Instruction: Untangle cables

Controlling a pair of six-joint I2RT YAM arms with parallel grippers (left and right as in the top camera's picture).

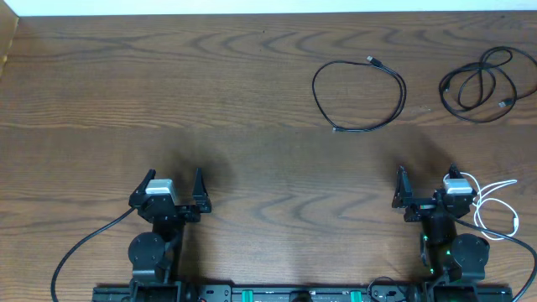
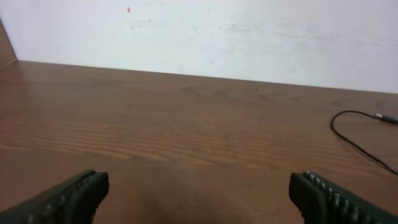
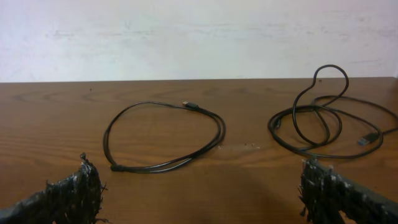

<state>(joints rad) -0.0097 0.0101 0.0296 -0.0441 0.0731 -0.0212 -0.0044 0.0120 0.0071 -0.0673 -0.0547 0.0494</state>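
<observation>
**3 cables apart, 2 grippers empty**

2 black cables lie on the table's [image 1: 252, 84] far right: 1 open loop [image 1: 403, 91] and 1 coiled bundle [image 1: 480, 84]. 1 white cable [image 1: 499, 184] lies beside the right gripper [image 1: 426, 189]. That gripper and the left gripper [image 1: 174, 186] both gape wide, holding nothing.

Brown wood-grain table [image 1: 168, 84], black cable loop [image 1: 315, 86], second black cable [image 1: 442, 85], white cable [image 1: 495, 185], off-white wall [image 3: 186, 37]
</observation>
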